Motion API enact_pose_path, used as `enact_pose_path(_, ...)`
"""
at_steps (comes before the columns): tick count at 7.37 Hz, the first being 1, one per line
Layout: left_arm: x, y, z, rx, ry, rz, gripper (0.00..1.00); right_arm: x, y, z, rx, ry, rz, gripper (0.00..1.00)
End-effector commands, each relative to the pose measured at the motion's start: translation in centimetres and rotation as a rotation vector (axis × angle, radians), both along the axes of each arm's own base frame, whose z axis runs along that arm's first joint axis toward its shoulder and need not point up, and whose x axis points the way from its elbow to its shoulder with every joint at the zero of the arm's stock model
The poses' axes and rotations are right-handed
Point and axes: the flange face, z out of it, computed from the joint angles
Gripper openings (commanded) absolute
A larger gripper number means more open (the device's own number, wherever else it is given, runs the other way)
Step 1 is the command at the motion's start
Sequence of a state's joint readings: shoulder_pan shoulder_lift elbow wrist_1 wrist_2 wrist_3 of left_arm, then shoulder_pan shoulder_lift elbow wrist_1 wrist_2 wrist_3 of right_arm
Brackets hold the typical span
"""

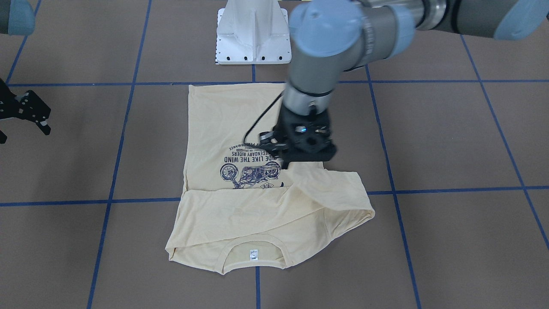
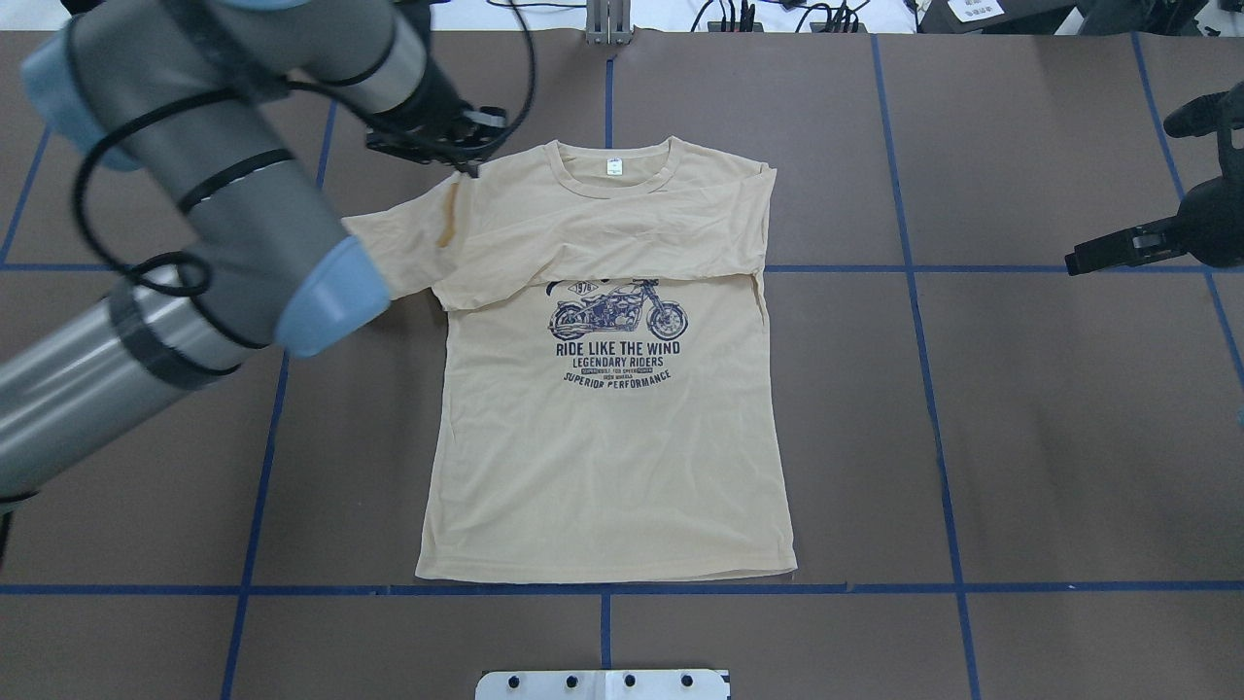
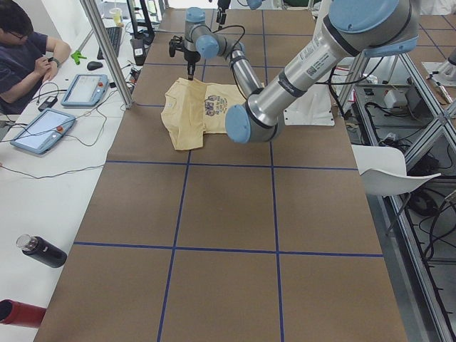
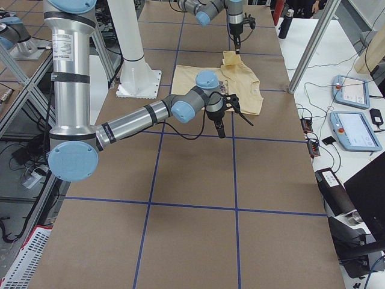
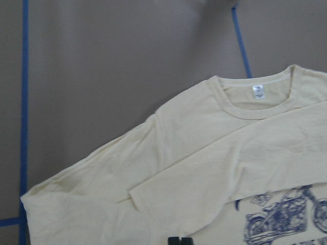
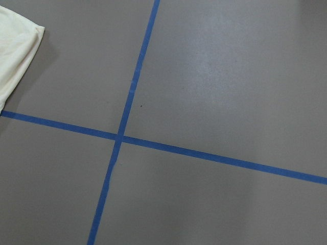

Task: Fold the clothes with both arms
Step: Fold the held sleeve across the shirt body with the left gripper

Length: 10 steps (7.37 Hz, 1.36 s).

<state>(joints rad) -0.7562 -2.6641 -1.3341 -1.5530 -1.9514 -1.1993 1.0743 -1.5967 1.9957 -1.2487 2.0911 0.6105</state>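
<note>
**Inspector:** Table (image 2: 1020,437): the cream motorcycle-print shirt (image 2: 603,457) lies flat at centre, front up. One sleeve (image 2: 641,233) is already folded across the chest; the other sleeve (image 2: 398,248) is not.

**Supervisor:** Grippers?

**Inspector:** The left gripper (image 2: 465,160) hovers above the shirt, fingers together, holding that other sleeve. The right gripper (image 1: 23,126) sits well apart, fingers spread, empty.

**Supervisor:** Recommendation?

**Inspector:** Keep hold of the lifted sleeve. Lay it squarely over the first sleeve.
</note>
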Motion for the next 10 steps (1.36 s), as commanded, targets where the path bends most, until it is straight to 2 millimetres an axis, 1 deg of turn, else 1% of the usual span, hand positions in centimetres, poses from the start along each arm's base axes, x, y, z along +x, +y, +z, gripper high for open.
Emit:
enact_pose_path(1, 10.8, -2.1, -3.4, -0.132, -0.039, -0.112, 0.0, -0.1, 0.0, -0.1, 0.0, -0.002, 0.0, 1.0)
enact_pose_path(2, 12.3, -1.7, -2.7, -0.148, -0.045, -0.157, 0.0, -0.1, 0.0, 0.0, -0.002, -0.001, -0.002, 1.0)
enact_pose_path(3, 13.9, -0.8, -4.0, -0.172, 0.0, -0.178, 0.0, -0.1, -0.1, -0.2, 0.002, -0.003, 0.0, 1.0)
enact_pose_path(4, 16.2, 0.0, -5.9, -0.211, 0.042, -0.201, 0.0, -0.2, -0.1, -0.3, 0.004, -0.003, -0.001, 1.0)
enact_pose_path(5, 17.7, 0.7, -6.0, -0.24, 0.062, -0.238, 0.56, -0.2, -0.2, -0.4, 0.006, -0.004, -0.001, 1.0)
enact_pose_path(6, 18.5, 1.5, -6.0, -0.222, 0.055, -0.237, 1.0, -0.4, -0.6, -0.7, 0.011, -0.007, -0.001, 1.0)
enact_pose_path(7, 18.3, 1.8, -6.5, -0.185, 0.056, -0.208, 1.0, -0.7, -1.0, -1.0, 0.018, -0.01, -0.002, 1.0)
enact_pose_path(8, 17.5, 2.2, -7.3, -0.126, 0.069, -0.161, 1.0, -1.1, -1.7, -1.4, 0.024, -0.014, 0.0, 1.0)
enact_pose_path(9, 16.2, 3.2, -6.0, -0.069, 0.084, -0.119, 1.0, -1.6, -2.5, -2.7, 0.024, -0.034, 0.012, 1.0)
enact_pose_path(10, 13.8, 4.8, -3.6, -0.01, 0.083, -0.079, 1.0, -3.5, -2.7, -4.9, -0.008, -0.078, 0.044, 1.0)
